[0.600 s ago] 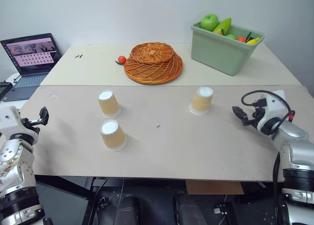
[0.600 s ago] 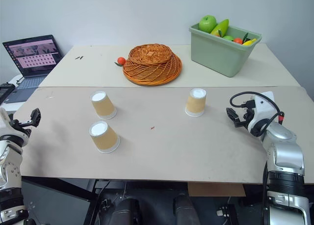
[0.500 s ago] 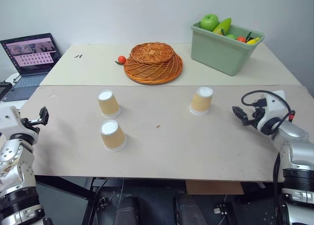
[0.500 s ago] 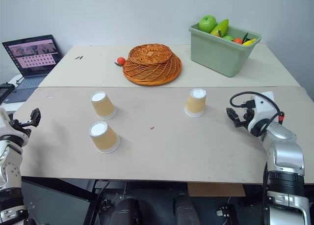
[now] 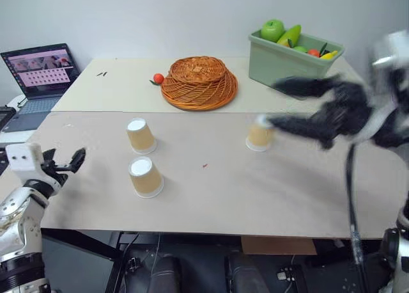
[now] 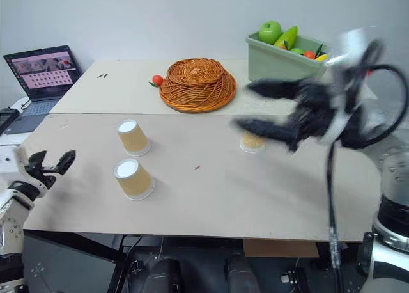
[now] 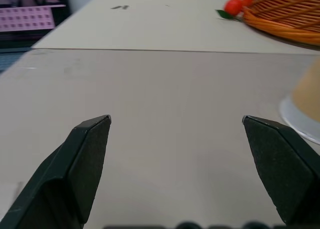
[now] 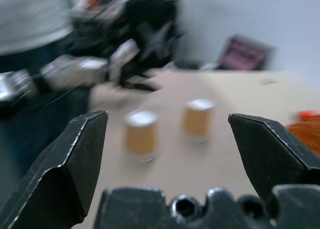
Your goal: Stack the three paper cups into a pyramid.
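Note:
Three paper cups stand upside down on the tan table (image 5: 243,197). Two are at the left, one cup (image 5: 140,135) behind the other cup (image 5: 146,176). The third cup (image 5: 258,137) stands to the right, partly hidden by my right gripper (image 5: 275,104), which is a motion blur hanging above and beside it, open. In the right wrist view its fingers (image 8: 70,159) are wide apart, with the two left cups (image 8: 141,134) beyond them. My left gripper (image 5: 67,162) is open at the table's left edge, pointing across the table; a cup (image 7: 307,101) shows at the edge of its wrist view.
An upturned wicker basket (image 5: 199,82) and a small orange fruit (image 5: 158,78) sit on the far table. A green bin (image 5: 291,63) of fruit stands back right. An open laptop (image 5: 39,72) is far left. Bare table lies between the cups.
My right arm has swung up and leftward from the table's right edge to above the right cup. My left gripper has edged inward toward the two left cups.

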### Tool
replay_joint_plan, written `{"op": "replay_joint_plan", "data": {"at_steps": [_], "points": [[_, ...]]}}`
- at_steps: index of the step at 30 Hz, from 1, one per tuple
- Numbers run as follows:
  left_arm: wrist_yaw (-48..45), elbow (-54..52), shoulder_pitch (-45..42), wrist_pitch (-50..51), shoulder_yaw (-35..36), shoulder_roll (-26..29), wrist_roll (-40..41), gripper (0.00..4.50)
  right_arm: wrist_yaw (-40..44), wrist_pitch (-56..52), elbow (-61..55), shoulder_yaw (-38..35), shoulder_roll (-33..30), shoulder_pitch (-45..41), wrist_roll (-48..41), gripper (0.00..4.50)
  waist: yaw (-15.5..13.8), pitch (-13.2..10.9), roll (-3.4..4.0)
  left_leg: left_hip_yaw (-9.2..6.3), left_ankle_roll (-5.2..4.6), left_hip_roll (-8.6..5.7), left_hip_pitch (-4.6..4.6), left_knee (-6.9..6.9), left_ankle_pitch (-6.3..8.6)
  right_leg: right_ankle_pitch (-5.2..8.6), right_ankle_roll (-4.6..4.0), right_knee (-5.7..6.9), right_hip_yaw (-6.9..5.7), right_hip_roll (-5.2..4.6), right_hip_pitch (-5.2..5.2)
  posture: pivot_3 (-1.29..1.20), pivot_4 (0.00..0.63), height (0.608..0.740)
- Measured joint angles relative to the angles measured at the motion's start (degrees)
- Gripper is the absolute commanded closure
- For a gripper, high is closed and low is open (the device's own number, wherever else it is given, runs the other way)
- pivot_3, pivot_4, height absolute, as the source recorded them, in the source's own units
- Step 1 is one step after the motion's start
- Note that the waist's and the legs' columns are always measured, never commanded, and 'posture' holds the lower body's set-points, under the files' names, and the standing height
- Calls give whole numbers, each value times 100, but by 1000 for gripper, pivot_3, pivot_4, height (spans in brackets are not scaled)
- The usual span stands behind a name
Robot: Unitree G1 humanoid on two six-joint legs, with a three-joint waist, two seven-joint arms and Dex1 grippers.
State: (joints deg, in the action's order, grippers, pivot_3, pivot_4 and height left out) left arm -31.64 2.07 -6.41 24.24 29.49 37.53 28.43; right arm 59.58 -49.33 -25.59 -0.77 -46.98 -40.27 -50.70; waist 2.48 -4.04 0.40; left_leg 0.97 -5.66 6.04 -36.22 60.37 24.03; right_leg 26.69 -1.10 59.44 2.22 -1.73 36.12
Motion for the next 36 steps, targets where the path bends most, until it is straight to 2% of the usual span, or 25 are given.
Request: {"op": "replay_joint_plan", "data": {"at_steps": [3,7,11,17,20,27,31,36], "points": [[-546,-472,43,308,-243,322,224,0,194,444,454,1139,176,4,1000,15,-8,1,-3,10,34,-24,1,-48,-19,0,0,0,-15,-71,6,0,150,628],[-1267,-925,246,571,-384,909,374,0,288,1061,1065,1796,431,-140,1933,15,-11,-2,2,15,65,-28,-1,-51,-37,0,0,12,-27,-80,7,0,150,628],[-2286,-1246,684,742,-467,1586,569,0,354,1399,1498,1856,668,-205,2348,15,2,-3,4,11,65,-27,-2,-40,-36,7,-13,33,-53,-81,10,0,150,628],[-3279,-1300,854,851,-502,2161,749,0,384,1502,1667,1804,804,-206,2568,15,6,-5,7,4,62,-21,-4,-42,-35,22,-30,28,-104,-82,9,0,150,628],[-3439,-1200,289,738,-1008,2127,618,0,339,1507,1699,1721,813,-174,2627,15,-21,-7,10,1,56,-25,-6,-47,-32,25,-36,31,-133,-78,4,0,150,628],[-3646,-543,-1001,321,-2281,1593,101,0,161,1378,1466,1417,785,-82,2633,15,4,-7,10,-10,62,-23,-10,-40,-36,25,-35,53,-138,-84,-3,0,150,628],[-3820,-289,-1415,195,-2664,1394,-31,0,68,1248,1337,1304,755,46,2633,15,29,-7,10,-24,61,-21,-10,-33,-36,25,-35,63,-138,-81,-2,0,150,628],[-4002,-96,-1707,183,-2821,1322,-123,0,-79,1115,1107,1202,721,126,2631,15,24,-8,11,-27,60,-25,-5,-34,-36,26,-34,47,-142,-76,-3,0,150,628]]}}
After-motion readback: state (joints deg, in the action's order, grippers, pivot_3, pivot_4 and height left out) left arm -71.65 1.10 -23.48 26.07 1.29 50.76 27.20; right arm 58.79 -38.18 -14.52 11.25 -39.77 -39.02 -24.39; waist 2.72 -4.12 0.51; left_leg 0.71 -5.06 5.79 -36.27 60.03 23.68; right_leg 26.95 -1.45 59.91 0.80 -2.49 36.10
